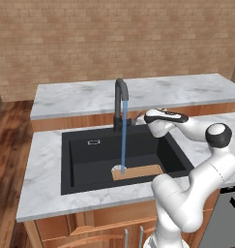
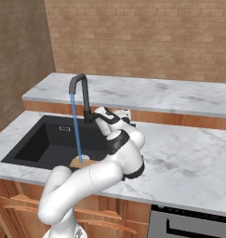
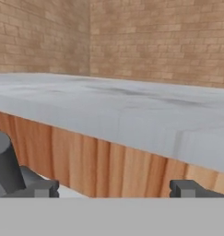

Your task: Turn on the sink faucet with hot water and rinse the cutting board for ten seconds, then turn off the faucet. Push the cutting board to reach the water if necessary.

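The sink faucet (image 1: 121, 102) stands behind the black sink (image 1: 85, 162), and its dark base shows at the left edge of the hand view (image 3: 4, 168). The water (image 1: 124, 141) falls as a thin blue stream from the spout onto the left end of the cutting board (image 1: 139, 171). The tan board lies flat at the basin's front right. My gripper (image 1: 138, 120) hovers just right of the faucet base, at handle height, pointing left. Its fingertips (image 3: 43, 188) stand wide apart and open, with nothing between them. From the right, the water (image 2: 76, 130) lands on the cutting board (image 2: 82, 162), which my arm partly hides.
A marble counter (image 1: 46, 179) surrounds the sink. Behind it, a raised marble ledge (image 1: 90, 99) on wood panelling runs along in front of the brick wall. An oven front (image 2: 189, 223) sits below the counter at the right.
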